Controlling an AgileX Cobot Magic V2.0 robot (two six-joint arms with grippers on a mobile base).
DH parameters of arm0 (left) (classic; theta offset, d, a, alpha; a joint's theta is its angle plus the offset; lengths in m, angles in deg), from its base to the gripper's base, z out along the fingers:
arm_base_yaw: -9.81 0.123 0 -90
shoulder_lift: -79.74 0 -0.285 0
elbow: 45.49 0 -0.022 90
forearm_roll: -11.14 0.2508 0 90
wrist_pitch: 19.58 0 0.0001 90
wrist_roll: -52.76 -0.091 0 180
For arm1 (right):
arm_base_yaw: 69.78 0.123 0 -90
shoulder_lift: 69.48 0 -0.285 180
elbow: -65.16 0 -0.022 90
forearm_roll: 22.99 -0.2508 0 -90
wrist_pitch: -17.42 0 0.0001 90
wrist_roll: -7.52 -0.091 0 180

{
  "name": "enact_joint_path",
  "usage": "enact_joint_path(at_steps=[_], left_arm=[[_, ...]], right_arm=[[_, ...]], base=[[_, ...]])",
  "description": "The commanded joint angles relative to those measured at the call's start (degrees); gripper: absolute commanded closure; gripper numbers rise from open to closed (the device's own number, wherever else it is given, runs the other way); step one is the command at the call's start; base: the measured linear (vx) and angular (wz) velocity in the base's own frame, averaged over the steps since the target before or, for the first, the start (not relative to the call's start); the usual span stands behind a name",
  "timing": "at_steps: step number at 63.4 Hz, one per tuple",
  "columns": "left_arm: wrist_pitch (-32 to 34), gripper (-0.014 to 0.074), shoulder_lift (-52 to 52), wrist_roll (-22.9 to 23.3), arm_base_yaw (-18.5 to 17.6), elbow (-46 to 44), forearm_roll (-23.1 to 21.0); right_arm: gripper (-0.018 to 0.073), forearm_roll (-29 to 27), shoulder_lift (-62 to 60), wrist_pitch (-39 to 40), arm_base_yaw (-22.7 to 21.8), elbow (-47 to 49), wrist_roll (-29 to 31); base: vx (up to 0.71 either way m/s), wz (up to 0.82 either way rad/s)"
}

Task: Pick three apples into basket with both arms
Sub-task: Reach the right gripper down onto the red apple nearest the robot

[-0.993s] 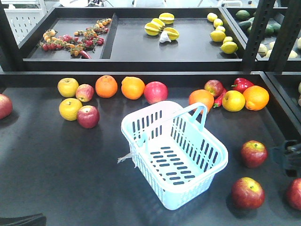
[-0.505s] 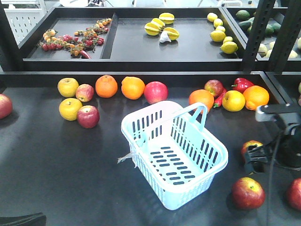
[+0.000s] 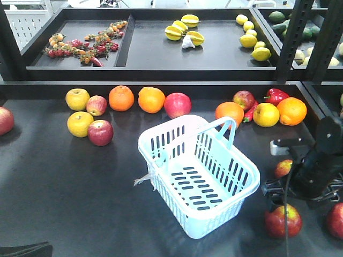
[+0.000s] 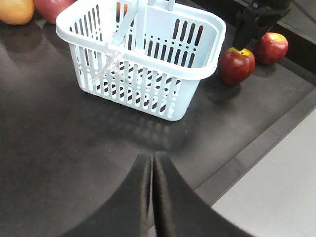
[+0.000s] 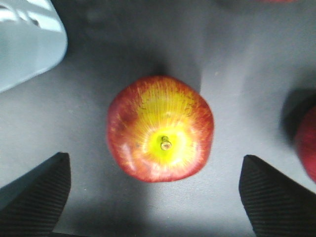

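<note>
Our right hand (image 5: 153,157) hangs spread wide, straight above an apple (image 5: 160,129) sitting stem-up on the bench (image 5: 98,207) beside the basket (image 5: 24,44). Our left hand (image 4: 152,165), clenched empty, is farther off.

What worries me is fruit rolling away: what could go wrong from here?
1. The right tool hangs open over the apple, which lies ahead of the line between its fingers; closing may squeeze it out.
2. A second apple lies near one finger and may get bumped.
3. In the front view a cable crosses the nearest apple and might drag it.
</note>
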Motion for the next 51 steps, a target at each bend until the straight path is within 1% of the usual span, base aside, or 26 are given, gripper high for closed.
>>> enact_joint_path(at_steps=[1,39,47,51], left_arm=[[3.53,0.0604,0.2,0.52,-0.13,-1.41,-1.32],[3.48,0.0604,0.2,0.52,-0.13,-1.41,-1.32],[3.48,0.0604,0.2,0.52,-0.13,-1.41,-1.32],[3.48,0.0604,0.2,0.52,-0.13,-1.41,-1.32]], right_arm=[[-0.009,-0.12,-0.31,1.08,-0.14,1.55,0.29],[-0.0071,-0.83,5.99,4.54,-0.14,1.55,0.29],[-0.0029,-0.83,6.08,4.98,-0.14,1.55,0.29],[0.0017,-0.83,6.08,5.1,-0.14,1.55,0.29]], base=[[0.0,0.0],[0.0,0.0],[0.0,0.0],[0.0,0.0]])
